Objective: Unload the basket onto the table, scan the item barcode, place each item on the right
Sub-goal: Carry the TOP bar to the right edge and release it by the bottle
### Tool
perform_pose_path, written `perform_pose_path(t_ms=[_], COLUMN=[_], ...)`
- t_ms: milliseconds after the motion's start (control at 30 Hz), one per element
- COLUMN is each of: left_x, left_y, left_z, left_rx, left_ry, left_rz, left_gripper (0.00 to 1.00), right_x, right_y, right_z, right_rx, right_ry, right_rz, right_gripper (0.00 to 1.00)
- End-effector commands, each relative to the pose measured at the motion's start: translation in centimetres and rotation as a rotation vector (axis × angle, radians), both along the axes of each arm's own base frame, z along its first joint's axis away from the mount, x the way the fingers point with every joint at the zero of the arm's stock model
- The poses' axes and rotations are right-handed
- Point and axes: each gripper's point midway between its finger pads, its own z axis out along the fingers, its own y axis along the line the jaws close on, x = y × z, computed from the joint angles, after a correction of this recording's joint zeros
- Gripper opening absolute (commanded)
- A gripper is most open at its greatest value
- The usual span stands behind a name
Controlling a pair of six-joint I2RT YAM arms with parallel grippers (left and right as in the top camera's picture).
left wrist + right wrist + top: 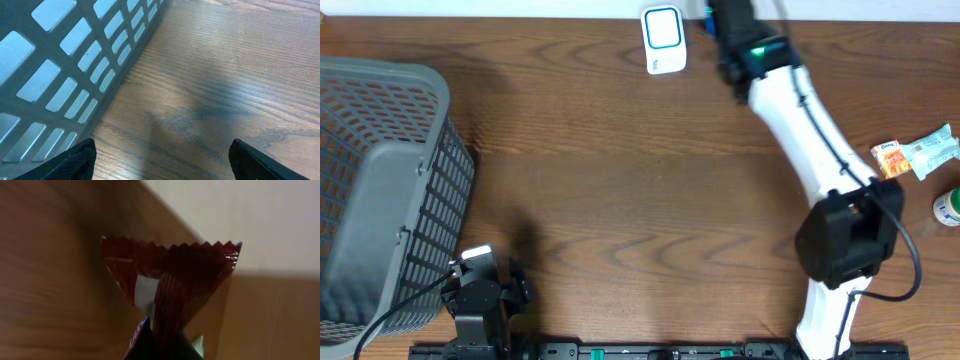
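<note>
A wooden table (620, 170) was seen from above. A grey plastic basket (380, 180) with latticed sides was set at its left edge. A small white scanner (662, 40) with a blue-framed face was stood at the far edge, near the middle.

The right arm was stretched from the near right corner to the far edge. The right gripper (720, 22) was held just to the right of the scanner, apart from it. In the right wrist view, a red packet (172, 275) with a zigzag-cut top edge and a white patch was shown pinched at its lower end between the dark fingers (145, 350), which were pressed together on it. The packet was held upright in the air, with wood grain and a pale wall behind it. The print on it was too blurred to be read.

The left gripper (162, 152) was pointed down at the near left corner, close beside the basket wall. Its fingers (75, 160) were spread wide over bare wood.

Near the right edge, two snack packets (915, 155) in orange, white and green were laid together. Just below them, a green and white item (948, 205) was partly cut off by the frame.
</note>
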Motion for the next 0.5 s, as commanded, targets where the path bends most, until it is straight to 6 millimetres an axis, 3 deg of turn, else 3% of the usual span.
perform_pose_path(t_ms=[0,233,467], left_x=[-0.5,-0.5,-0.5], left_y=[0.1,0.1,0.1], left_z=[-0.9,-0.9,-0.9], left_rx=[0.002,0.002,0.002], left_ry=[0.035,0.036,0.035], left_rz=[0.009,0.009,0.009], left_gripper=[0.85,0.85,0.85], right_x=[-0.8,-3.5,-7.4], right_y=[-6.2,-17.7,-25.1], right_z=[-0.4,-3.6,-9.0], right_rx=[0.062,0.13,0.177], right_ry=[-0.085,-0.094,-0.05], right_rz=[-0.282,-0.593,-0.758], right_gripper=[0.01,0.01,0.01])
